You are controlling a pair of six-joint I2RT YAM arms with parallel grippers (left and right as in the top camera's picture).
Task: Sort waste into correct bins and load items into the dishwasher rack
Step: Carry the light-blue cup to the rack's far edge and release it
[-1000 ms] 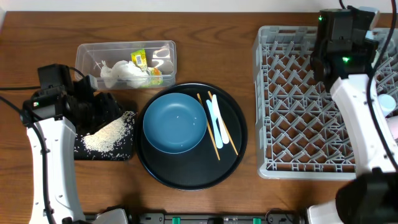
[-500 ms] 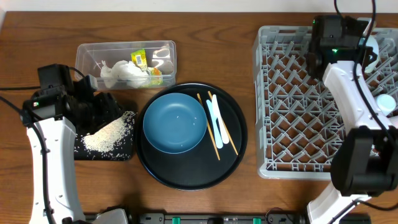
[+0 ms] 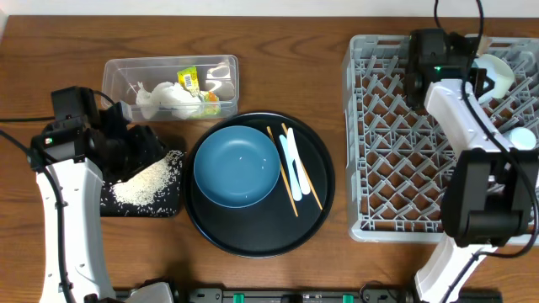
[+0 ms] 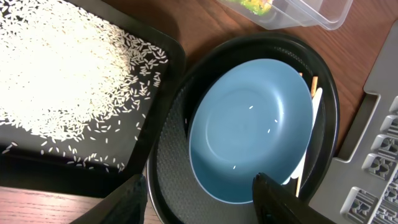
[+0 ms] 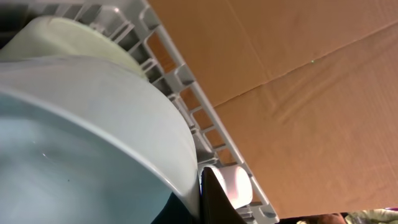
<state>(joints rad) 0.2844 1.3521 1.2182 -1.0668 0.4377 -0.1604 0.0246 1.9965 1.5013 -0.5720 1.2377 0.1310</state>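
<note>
the loading step was in hand, judging by the right jaws set in the far right corner of the dishwasher rack (image 3: 396, 151). hard against them the white bowl (image 5: 81, 143) filled the right wrist view, its rim touching the one dark finger (image 5: 210, 200) that showed. the other finger was hidden behind the bowl, so i cannot tell whether the jaws pinched it or had let go. just beyond the bowl a small white cup (image 5: 233, 185) sat in the rack's edge row.

the left jaws stood wide apart with nothing between them, hanging over the seam of two trays. directly below lay the round black tray (image 4: 168, 180) carrying the blue bowl (image 4: 249, 124), a few stray grains in it. to one side of the jaws the shallow black tray (image 4: 158, 106) held the rice (image 4: 56, 81). past the blue bowl lay the white spoon (image 3: 292, 160) and chopsticks (image 3: 312, 189), not yet loaded. farther off, the clear tub (image 3: 114, 71) held napkins (image 3: 160, 99) and the wrapper (image 3: 189, 80).

next the right arm likely needed to seat the bowl between pegs, then return for the blue bowl.
</note>
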